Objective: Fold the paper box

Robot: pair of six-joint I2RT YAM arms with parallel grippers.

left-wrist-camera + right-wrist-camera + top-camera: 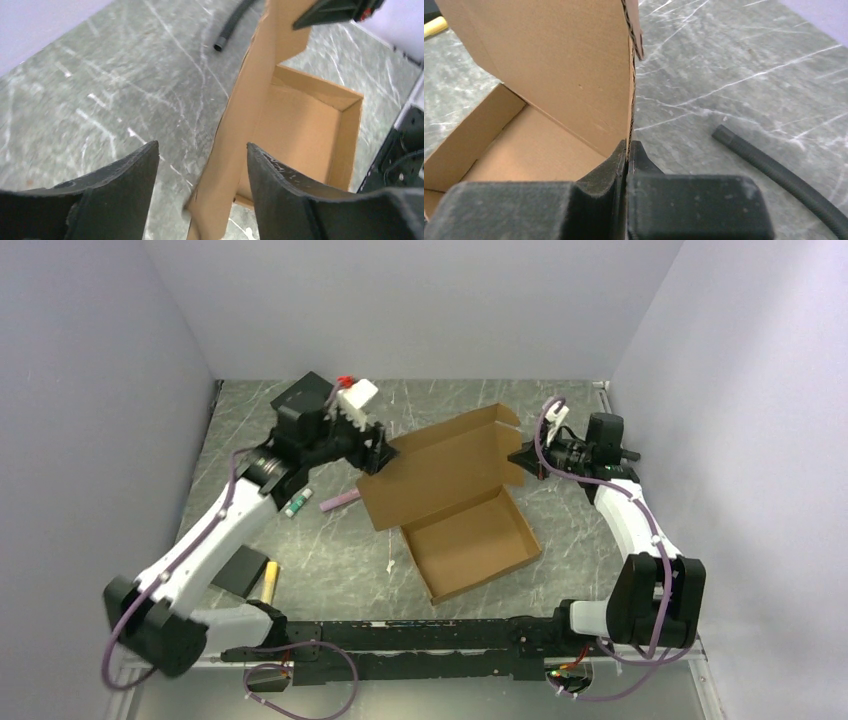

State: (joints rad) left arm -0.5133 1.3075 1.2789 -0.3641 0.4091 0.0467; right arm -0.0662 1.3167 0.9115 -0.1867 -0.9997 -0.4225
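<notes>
The brown cardboard paper box (455, 500) sits mid-table, its tray part (470, 545) folded up and its big lid panel raised at a slant. My left gripper (375, 452) is open at the lid's left edge; in the left wrist view the lid edge (235, 135) stands between my spread fingers (125, 185), closer to the right one. My right gripper (525, 458) is shut on the lid's right edge; the right wrist view shows the cardboard edge (630, 100) pinched between the pads (621, 160). The box's inside (524, 150) shows to the left.
A pink stick (338, 502), a small green-labelled item (294, 507), a black pad (241, 572) and a yellow cylinder (268, 583) lie left of the box. A black hose (784, 175) lies on the table right of the lid. Walls close in on both sides.
</notes>
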